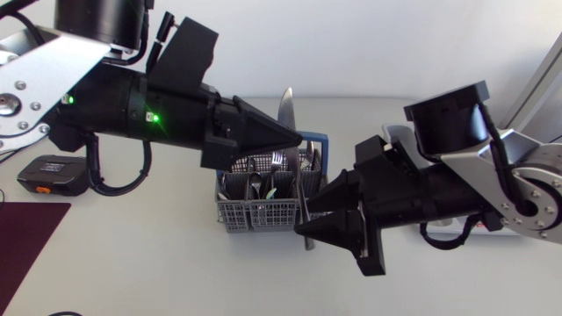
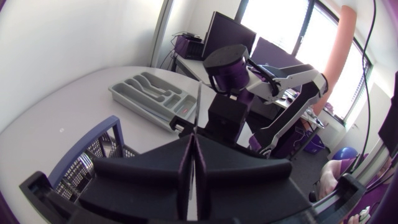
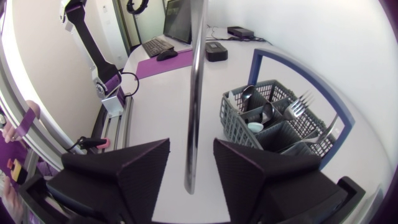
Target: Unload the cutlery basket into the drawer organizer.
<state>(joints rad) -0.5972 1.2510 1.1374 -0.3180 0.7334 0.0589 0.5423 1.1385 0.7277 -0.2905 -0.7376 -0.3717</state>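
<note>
The left hand [image 2: 194, 140] is pressed together on the flat of a knife [image 1: 285, 105], held in the air above the basket [image 1: 255, 213] with the blade poking past its tips. At the other end, the right hand [image 3: 191, 149] has its fingers about half open. The shiny handle hangs in the gap between them, touching neither side that I can see. This looks like a handover in the making. The knife is all steel: stiff, light, polished and slick, and likely to swivel if it is pinched at a single spot on that thin blade. The rounded handle is the safer place to take it — squarely from both sides, a little way up from the butt and clear of the edge. Forks and spoons [image 3: 298, 106] are waiting in the basket. The organizer [image 2: 144, 107] lies on the bench [image 1: 158, 263] well apart from the basket, its slots open.
</note>
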